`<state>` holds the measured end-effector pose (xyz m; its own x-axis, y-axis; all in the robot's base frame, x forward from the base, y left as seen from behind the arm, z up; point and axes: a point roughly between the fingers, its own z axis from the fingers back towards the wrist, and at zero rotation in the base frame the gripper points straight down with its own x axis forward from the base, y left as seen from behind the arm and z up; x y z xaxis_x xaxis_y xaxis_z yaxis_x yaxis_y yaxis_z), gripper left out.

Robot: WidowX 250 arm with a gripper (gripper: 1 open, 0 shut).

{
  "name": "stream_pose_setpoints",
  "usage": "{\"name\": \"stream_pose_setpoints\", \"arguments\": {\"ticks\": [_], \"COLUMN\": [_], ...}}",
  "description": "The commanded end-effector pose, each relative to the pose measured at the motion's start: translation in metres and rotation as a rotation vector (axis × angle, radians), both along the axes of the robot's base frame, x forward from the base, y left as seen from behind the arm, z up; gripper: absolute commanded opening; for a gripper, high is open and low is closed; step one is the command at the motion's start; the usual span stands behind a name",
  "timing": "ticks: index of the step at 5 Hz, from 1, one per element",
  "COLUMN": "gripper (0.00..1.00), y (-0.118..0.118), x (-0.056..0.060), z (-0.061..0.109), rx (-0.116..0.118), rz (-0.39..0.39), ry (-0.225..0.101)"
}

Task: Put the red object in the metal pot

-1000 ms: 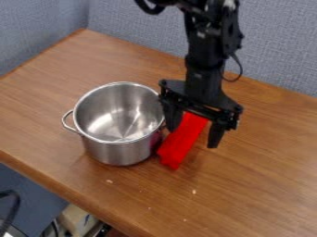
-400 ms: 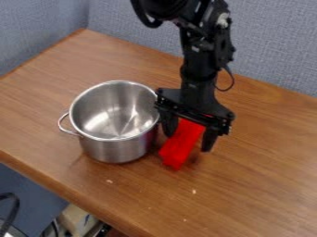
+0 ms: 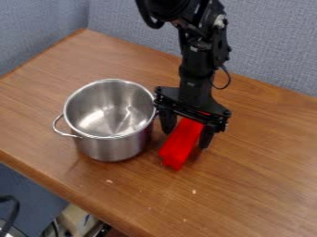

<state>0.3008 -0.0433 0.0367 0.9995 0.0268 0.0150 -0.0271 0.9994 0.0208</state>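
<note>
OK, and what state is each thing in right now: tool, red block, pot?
Tool: open, lowered over the red block, fingers to either side.
Red block: lying on the table beside the pot, partly hidden by the tool.
Metal pot: upright, lidless, nothing visible inside.
Table: bearing the pot and block.
</note>
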Motion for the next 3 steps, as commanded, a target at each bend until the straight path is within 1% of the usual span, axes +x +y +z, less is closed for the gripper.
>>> {"name": "stream_pose_setpoints", "arguments": {"ticks": [1, 2, 3], "gripper": [1.00, 1.00, 0.00], "y": [-0.0046, -0.0090, -0.0126], "x": [0.0088, 0.0093, 0.0104], "z": [0.0026, 0.0013, 0.0001], "rx": [-0.002, -0.009, -0.013], "rz": [-0.012, -0.053, -0.094], "ry": [-0.021, -0.011, -0.005]}}
